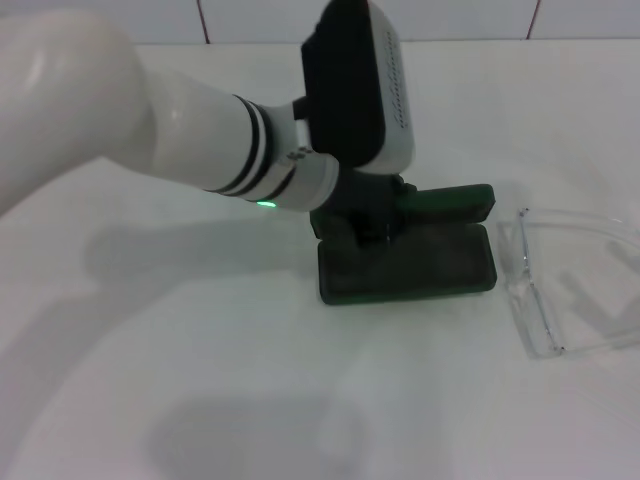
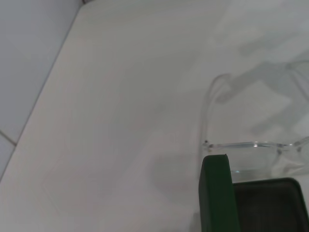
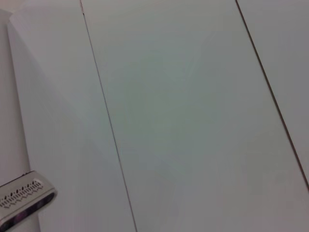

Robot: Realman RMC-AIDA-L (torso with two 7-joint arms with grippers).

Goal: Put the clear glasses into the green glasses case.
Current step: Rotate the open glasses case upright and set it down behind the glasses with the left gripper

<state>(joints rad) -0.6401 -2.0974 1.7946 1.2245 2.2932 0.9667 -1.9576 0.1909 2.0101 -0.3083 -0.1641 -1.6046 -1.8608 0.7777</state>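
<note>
Your left gripper (image 1: 375, 215), grasp unreadable, is at the open green glasses case (image 1: 410, 262); next fetch the clear glasses (image 1: 560, 285) beside it.

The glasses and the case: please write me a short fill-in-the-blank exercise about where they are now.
1. The case lies on the white table with its lid ____.
2. The glasses lie ____ the case, not in it.
3. In the head view the glasses are on the robot's ____ side of the case.
4. The ____ gripper is at the case.

Missing words: open; beside; right; left
</note>
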